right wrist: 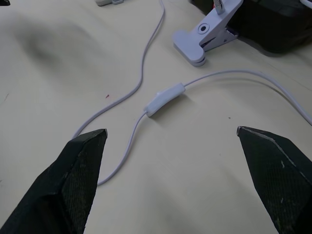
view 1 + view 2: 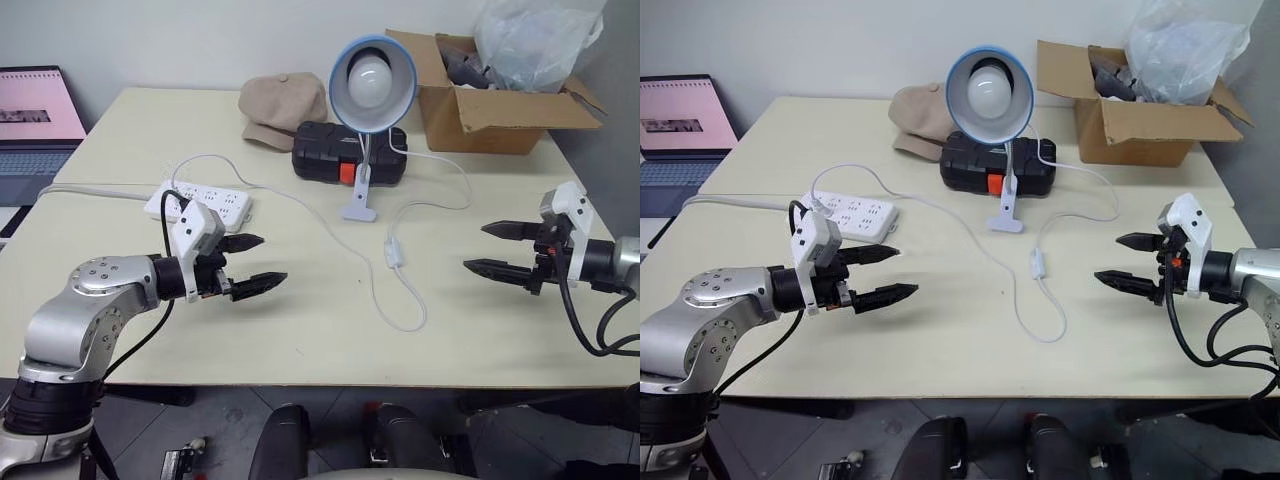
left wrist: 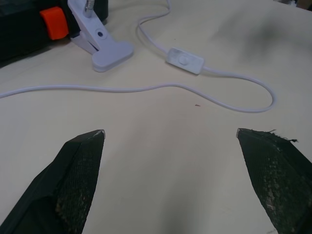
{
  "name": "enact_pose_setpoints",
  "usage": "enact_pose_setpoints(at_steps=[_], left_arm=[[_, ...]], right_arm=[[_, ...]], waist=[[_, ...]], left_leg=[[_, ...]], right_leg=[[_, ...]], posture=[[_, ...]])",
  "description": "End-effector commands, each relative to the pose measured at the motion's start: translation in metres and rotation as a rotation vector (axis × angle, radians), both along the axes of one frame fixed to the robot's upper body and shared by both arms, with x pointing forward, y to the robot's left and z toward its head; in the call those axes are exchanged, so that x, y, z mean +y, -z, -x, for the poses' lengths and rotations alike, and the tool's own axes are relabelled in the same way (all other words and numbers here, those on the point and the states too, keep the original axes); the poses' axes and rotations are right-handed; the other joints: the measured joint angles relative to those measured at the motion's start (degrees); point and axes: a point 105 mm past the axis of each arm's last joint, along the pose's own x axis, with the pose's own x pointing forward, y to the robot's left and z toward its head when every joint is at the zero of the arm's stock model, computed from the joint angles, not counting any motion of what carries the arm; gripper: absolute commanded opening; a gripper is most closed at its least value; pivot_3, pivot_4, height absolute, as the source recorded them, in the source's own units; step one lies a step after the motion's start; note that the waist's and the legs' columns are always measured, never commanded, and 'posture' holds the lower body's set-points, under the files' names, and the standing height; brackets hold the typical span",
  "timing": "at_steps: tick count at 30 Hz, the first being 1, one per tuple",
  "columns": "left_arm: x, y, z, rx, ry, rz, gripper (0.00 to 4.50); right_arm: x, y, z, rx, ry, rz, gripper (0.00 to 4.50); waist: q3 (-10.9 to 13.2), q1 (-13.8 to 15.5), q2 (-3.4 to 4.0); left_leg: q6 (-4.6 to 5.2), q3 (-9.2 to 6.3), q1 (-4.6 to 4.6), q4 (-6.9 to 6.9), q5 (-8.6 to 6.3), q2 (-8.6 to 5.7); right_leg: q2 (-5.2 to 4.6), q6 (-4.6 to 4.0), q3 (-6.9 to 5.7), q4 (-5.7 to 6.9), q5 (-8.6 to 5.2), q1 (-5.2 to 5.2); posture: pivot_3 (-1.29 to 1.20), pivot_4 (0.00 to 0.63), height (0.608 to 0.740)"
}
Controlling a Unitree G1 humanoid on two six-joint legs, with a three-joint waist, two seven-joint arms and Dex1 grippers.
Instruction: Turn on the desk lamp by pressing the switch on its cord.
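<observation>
The left gripper (image 2: 253, 263) hovers over the table (image 2: 300, 340) with its two black fingers spread wide and nothing between them, pointing toward the table's middle. The right gripper (image 2: 494, 248) hovers on the opposite side, likewise wide open and empty, pointing back toward the left one. Between the two, but well apart from both, the switch (image 2: 394, 252) lies flat on the table, a small white oblong on the cord (image 2: 300, 205). From the switch the cord runs toward the near edge, bends in a tight loop (image 2: 418, 320), and sweeps back across the table to the power strip (image 2: 200, 203), which lies just beyond the left gripper. The other way, the cord curves up past the switch and out to the right before turning back to the lamp (image 2: 371, 85). The lamp stands on its white clip (image 2: 359, 199) just beyond the switch, its light-blue shade facing the camera, the globe bulb unlit. Behind the clip, touching or nearly so, sits a black case (image 2: 348, 153) with an orange latch, a beige cap (image 2: 282, 108) to its left. A cardboard box (image 2: 490, 110) holding a plastic bag (image 2: 535, 40) stands at the far right corner. A laptop (image 2: 35, 125) with a pink screen sits off the table's left end.
</observation>
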Motion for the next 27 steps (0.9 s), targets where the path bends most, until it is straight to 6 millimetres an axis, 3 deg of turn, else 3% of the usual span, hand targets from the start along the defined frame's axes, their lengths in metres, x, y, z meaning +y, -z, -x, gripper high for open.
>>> enact_pose_setpoints(at_steps=[1,6,12,16,23,27], left_arm=[[-0.003,-0.011,0.001,-0.032,0.025,0.007,4.50],[0.003,-0.004,-0.006,-0.048,-0.041,-0.050,4.50],[-0.006,-0.020,-0.007,-0.062,-0.038,0.074,4.50],[-0.010,-0.025,-0.006,-0.098,-0.014,0.066,4.50],[-0.029,-0.028,0.010,-0.084,0.151,0.063,4.50],[-0.035,-0.017,0.014,-0.078,0.205,0.016,4.50]], right_arm=[[0.002,-0.009,-0.002,-0.044,0.001,0.005,4.48],[0.001,-0.006,-0.004,-0.049,0.014,0.017,4.48],[0.003,-0.001,-0.005,-0.019,0.029,0.032,4.48],[0.002,0.001,-0.010,0.002,0.075,0.040,4.48],[0.028,0.005,-0.020,0.196,0.125,-0.037,4.48],[0.049,0.007,-0.044,0.341,0.187,-0.114,4.48]], waist=[[0.00,0.01,0.00],[0.00,0.01,0.00],[0.00,0.03,0.00],[0.00,-0.07,0.00],[0.00,-0.22,0.00],[0.00,-0.29,0.00]], left_leg=[[0.00,0.00,0.00,0.00,0.00,0.00],[0.00,0.00,0.00,0.00,0.00,0.00],[0.00,0.00,0.00,0.00,0.00,-0.01],[0.00,0.01,0.00,0.00,0.00,0.00],[-0.01,0.01,0.01,0.01,0.01,0.01],[-0.01,0.03,0.02,0.02,0.01,-0.01]], right_leg=[[0.00,0.00,0.00,0.00,0.00,0.00],[0.00,0.00,0.00,0.00,0.00,0.00],[-0.01,0.00,0.01,0.00,0.00,0.00],[0.00,0.00,0.01,0.01,0.00,0.00],[0.02,0.00,0.02,0.04,0.01,0.00],[0.02,-0.01,0.06,0.06,0.02,-0.01]], posture=[[0.00,0.150,0.740],[0.00,0.150,0.740],[0.00,0.150,0.740],[0.00,0.150,0.740],[0.00,0.150,0.740],[0.00,0.150,0.740]])
